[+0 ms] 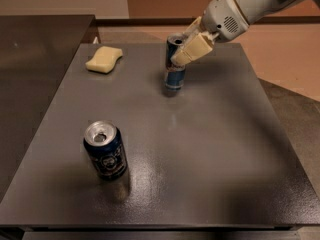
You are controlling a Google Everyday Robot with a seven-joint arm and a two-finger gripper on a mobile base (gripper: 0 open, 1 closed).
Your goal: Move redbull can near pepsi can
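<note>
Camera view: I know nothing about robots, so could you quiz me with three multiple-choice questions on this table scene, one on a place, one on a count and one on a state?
1. Where is the gripper?
A. over the pepsi can
B. at the upper part of the redbull can
C. above the sponge

2. How many cans stand on the table?
A. one
B. two
C. three

3. How is the pepsi can placed?
A. lying on its side
B. crushed flat
C. upright

Answers:
1 B, the gripper is against the top of the slim can at the far side of the table.
2 A, only the stout can stands on the table.
3 C, its silver top faces up.
</note>
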